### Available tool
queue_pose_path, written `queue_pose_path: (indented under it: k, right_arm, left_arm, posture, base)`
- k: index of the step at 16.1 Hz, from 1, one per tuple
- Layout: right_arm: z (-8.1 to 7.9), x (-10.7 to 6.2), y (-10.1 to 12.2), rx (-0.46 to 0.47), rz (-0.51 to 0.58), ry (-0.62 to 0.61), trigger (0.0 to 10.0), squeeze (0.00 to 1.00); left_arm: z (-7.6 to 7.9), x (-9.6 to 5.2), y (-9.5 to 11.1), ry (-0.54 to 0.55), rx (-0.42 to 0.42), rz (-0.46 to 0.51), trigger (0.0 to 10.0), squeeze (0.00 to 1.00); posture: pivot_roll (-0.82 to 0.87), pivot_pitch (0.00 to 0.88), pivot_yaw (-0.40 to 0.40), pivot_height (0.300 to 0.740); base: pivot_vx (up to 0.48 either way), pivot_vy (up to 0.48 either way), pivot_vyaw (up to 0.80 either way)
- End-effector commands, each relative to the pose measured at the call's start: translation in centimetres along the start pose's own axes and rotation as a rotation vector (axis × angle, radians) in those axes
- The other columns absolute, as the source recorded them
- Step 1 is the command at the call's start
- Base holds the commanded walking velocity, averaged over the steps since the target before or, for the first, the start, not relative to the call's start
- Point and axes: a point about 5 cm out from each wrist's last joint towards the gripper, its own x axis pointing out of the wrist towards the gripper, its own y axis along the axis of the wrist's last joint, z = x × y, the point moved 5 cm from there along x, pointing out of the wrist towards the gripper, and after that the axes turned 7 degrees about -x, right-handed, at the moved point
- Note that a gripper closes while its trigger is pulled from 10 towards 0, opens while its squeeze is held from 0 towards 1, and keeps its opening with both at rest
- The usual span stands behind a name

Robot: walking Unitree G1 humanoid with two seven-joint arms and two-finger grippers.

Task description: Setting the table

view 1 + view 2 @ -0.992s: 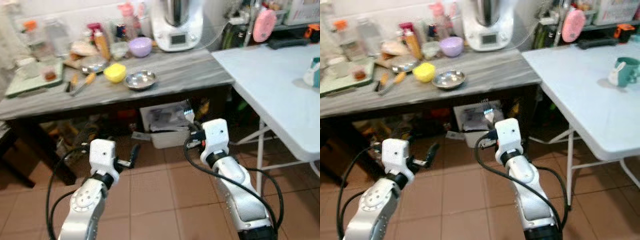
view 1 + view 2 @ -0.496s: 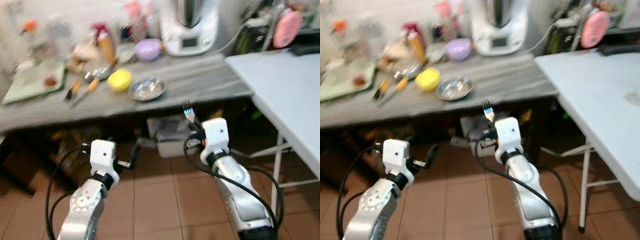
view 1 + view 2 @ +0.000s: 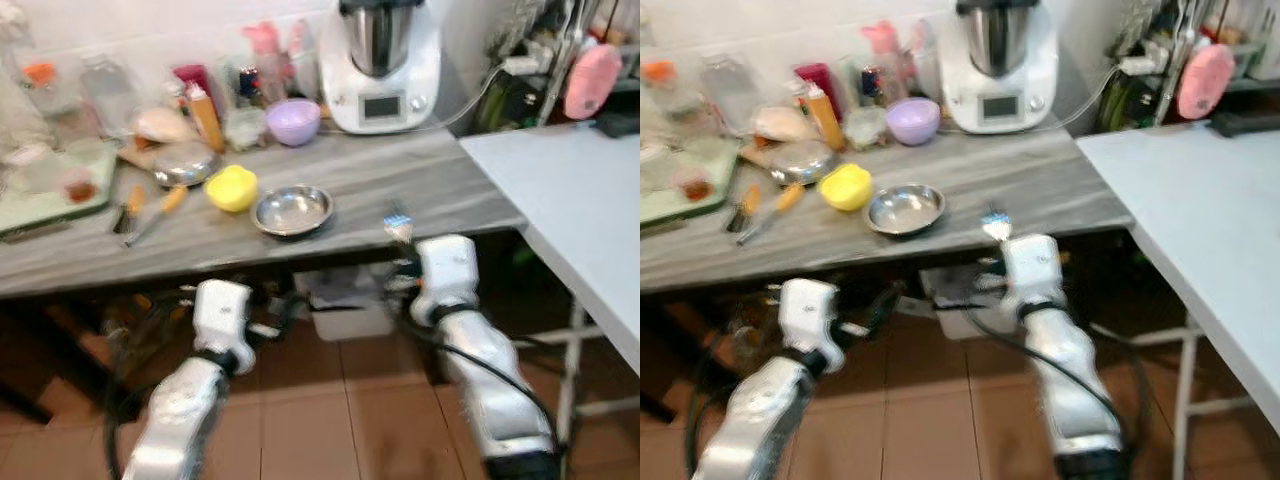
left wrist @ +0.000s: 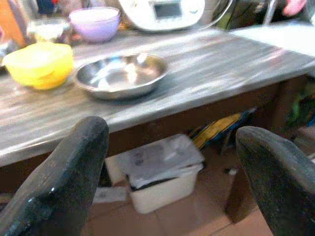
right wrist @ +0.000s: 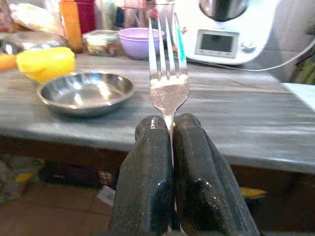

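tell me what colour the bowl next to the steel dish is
Yellow bowl, clearest in the left wrist view.

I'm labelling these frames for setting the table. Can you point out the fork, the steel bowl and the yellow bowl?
fork (image 5: 168, 91): right wrist view, base of the tines.
steel bowl (image 4: 122, 73): left wrist view, inside of the bowl.
yellow bowl (image 3: 231, 187): left eye view, its side.

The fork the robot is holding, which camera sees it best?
The right wrist view. There the fork stands close and sharp, its tines pointing up from the shut fingers of the right end effector. In the left and right eye views it is just a small blurry glint above the right wrist, in front of the grey counter.
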Motion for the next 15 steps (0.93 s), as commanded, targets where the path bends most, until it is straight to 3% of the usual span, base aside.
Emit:
queue_pose_path:
  k: [1,15]
  right_arm:
    - [0.9,0.0,0.2,-0.016,0.005,-0.028,10.0,0.0]
    - [3.5,0.2,0.4,-0.045,0.008,-0.135,10.0,0.0]
  left_arm:
    - [0.5,0.3,0.5,-0.019,0.007,0.014,10.0,0.0]
    - [1.0,-0.3,0.6,-0.071,0.045,0.007,10.0,0.0]
  posture:
    - [-0.24,0.008,0.1,0.74]
    - [-0.24,0.004,0.098,0.74]
  base:
    - [0.424,0.0,0.0]
    - [0.406,0.0,0.0]
